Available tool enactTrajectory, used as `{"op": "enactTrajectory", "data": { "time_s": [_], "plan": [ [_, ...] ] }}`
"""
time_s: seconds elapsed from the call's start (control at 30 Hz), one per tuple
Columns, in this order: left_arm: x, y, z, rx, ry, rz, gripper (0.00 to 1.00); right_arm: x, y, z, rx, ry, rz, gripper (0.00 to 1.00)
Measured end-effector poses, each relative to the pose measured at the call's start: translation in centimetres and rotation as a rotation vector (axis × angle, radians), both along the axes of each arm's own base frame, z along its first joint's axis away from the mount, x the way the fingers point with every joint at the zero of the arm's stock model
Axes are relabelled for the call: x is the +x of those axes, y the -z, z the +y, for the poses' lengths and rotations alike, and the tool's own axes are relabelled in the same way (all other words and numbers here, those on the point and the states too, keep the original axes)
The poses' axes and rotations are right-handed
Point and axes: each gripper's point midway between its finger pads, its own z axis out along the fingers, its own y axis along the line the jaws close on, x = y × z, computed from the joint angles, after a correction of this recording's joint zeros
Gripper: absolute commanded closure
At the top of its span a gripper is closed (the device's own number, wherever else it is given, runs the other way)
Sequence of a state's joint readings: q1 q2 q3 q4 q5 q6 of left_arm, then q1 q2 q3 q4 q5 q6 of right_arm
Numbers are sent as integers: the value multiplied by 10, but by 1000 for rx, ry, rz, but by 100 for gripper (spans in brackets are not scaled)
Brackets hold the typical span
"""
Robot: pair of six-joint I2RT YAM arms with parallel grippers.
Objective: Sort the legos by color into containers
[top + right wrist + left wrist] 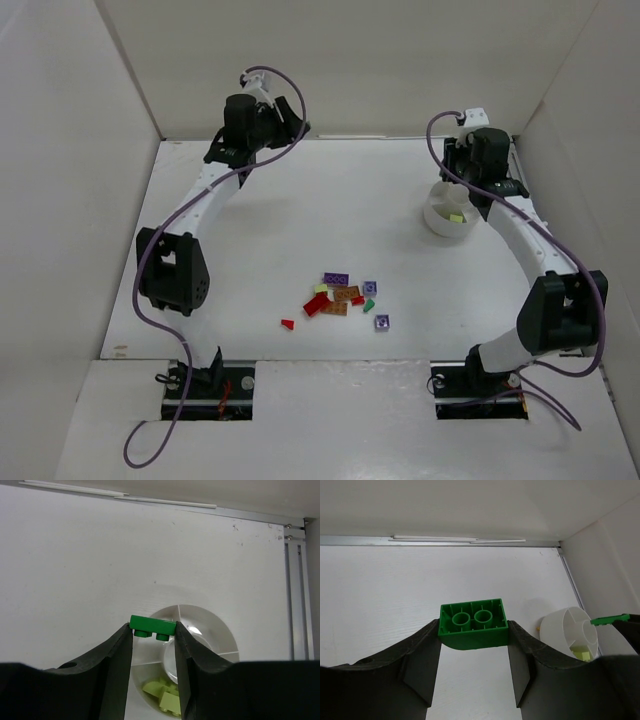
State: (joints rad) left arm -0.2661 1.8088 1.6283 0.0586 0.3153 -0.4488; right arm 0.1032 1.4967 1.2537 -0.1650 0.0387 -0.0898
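Note:
My left gripper (pixel 473 630) is shut on a green lego (pixel 473 624), hollow underside facing the camera, held high at the back left of the table (pixel 245 130). My right gripper (pixel 153 629) is shut on a small flat green lego (pixel 152 626), studs down, above the round white divided dish (pixel 210 630). The dish (pixel 447 216) holds pale yellow-green legos (pixel 165 692) in one compartment. The dish also shows at the right of the left wrist view (pixel 567 630). The loose legos (pixel 340 297), red, purple, orange-brown, green and yellow-green, lie in a cluster at the near middle of the table.
White walls enclose the table on three sides. A metal rail (pixel 295 580) runs along the right wall near the dish. A single red lego (pixel 288 323) lies left of the cluster and a purple one (pixel 382 321) to its right.

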Motion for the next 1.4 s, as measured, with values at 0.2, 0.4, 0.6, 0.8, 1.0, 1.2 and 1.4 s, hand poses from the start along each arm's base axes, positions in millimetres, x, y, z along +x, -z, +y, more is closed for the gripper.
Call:
{"op": "enactTrajectory", "data": {
  "time_s": [0.2,0.4,0.6,0.8,1.0,1.2,1.4],
  "plan": [
    [3,-6,-4,7,23,-12,78,1,2,-14,-3,18,9,100],
    [9,1,-11,5,54,-5,78,0,3,-13,-5,14,10,100],
    [13,15,-15,6,75,21,78,0,3,-13,-5,14,10,100],
    [17,7,-17,0,81,2,78,0,3,-12,-4,10,10,100],
    [17,5,-17,-2,81,-2,78,0,3,-12,-3,10,11,100],
    [17,2,-19,-5,89,-6,78,0,3,-12,-3,10,11,100],
    [16,2,-20,-7,96,-6,78,0,4,-12,-3,10,13,100]
  ]
}}
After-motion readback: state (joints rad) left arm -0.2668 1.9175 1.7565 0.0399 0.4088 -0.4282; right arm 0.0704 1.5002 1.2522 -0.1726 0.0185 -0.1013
